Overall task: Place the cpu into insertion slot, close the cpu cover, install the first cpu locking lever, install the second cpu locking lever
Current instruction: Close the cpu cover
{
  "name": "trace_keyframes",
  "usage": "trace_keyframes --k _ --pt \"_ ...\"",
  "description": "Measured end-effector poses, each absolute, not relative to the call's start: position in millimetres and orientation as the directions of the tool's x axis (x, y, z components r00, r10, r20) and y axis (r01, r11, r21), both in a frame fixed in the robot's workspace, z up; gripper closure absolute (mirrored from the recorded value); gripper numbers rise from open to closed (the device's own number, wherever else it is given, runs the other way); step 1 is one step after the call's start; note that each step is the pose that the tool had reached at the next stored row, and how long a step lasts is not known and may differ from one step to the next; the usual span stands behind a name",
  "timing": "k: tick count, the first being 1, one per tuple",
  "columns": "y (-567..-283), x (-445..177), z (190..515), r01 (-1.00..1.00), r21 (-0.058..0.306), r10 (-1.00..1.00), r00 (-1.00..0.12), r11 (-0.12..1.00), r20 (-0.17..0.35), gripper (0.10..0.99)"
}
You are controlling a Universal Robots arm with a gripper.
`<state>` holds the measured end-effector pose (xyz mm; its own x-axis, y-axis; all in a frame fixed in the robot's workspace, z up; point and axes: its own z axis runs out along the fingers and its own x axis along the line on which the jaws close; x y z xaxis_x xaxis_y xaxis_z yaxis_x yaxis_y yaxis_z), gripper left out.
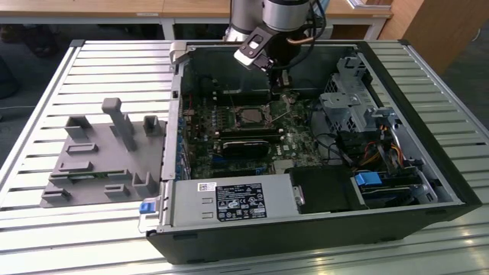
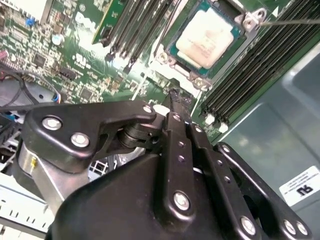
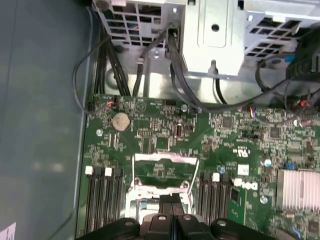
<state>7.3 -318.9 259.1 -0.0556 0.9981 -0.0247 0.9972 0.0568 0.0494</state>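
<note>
Hovering just beside the insertion slot (image 2: 170, 52), the claw (image 2: 177, 96) is clenched tight, while the cpu (image 2: 205, 37) lies seated in that slot and the cpu cover (image 3: 165, 159) stands tilted up.

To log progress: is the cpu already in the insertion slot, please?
Yes, the second wrist view shows the cpu lying within the insertion slot.
</note>
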Motion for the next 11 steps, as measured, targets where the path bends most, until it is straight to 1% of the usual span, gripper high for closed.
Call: trace_keyframes --k 11 --pt "-314.6 28.3 255.7 0.998 0.039 0.998 -0.057 0.058 -0.024 0.980"
